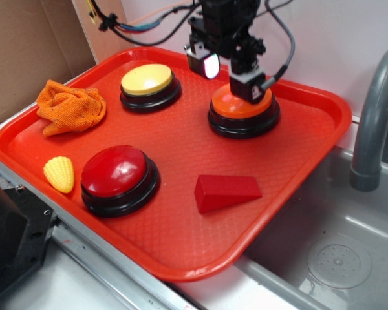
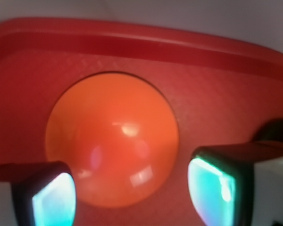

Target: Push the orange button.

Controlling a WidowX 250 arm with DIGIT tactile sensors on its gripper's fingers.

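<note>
The black gripper [image 1: 231, 76], jaws parted and holding nothing, hovers above the glossy orange dome button on its black round base [image 2: 112, 146] directly beneath it; an off-centre press might slide off the dome onto the red plastic tray [image 1: 181, 139].

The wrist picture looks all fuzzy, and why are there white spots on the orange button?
Wrist view: the orange button is so close it's blurred, and the spots are lamp glare on its shiny dome. Exterior view: sharper, with the gripper just above the button.
</note>
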